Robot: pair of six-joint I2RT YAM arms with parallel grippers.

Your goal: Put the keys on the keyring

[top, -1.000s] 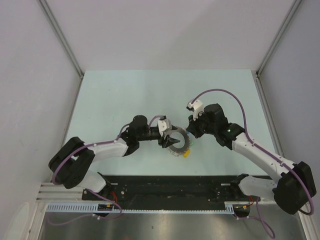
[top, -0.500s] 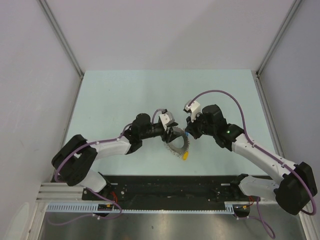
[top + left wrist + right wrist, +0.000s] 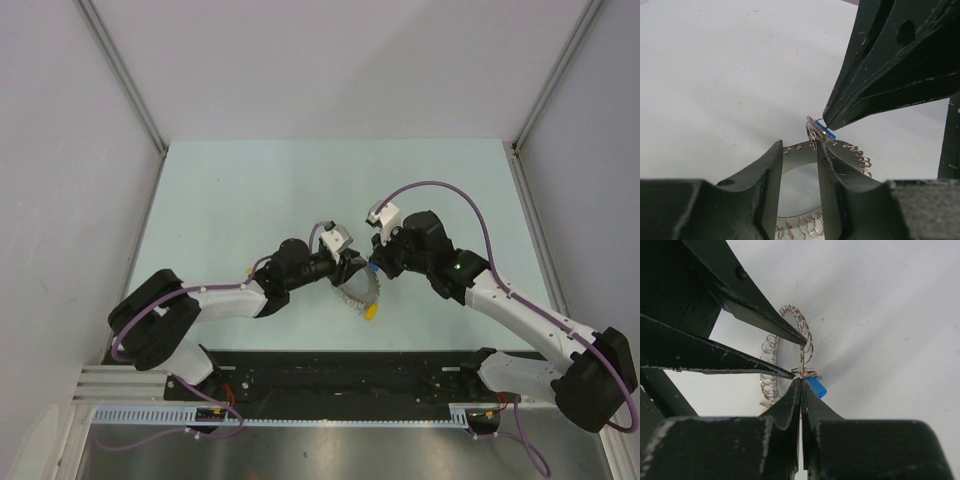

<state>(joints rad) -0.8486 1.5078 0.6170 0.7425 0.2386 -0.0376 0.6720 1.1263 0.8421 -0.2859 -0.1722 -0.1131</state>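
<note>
The keyring [image 3: 362, 291] is a grey metal ring fringed with small wire rings, held up above mid-table with a yellow tag [image 3: 370, 311] at its near edge. My right gripper [image 3: 801, 381] is shut on a key with a blue tag [image 3: 816, 386], holding its small split ring against the keyring's rim [image 3: 800, 155]. My left gripper [image 3: 799, 146] hangs over that same rim with its jaws part-way apart; the rim crosses the gap and the right fingertip [image 3: 821, 150] touches the split ring. In the left wrist view the right gripper [image 3: 826, 122] comes in from the upper right.
Both arms meet at the middle of the pale green table [image 3: 230, 200]. Grey walls stand on three sides. A black rail [image 3: 340, 375] runs along the near edge, and a purple cable [image 3: 440, 186] loops above the right arm.
My left arm has shifted a little, and its jaws have narrowed. The keyring has shifted slightly under it. The right gripper has stayed shut and almost still.
</note>
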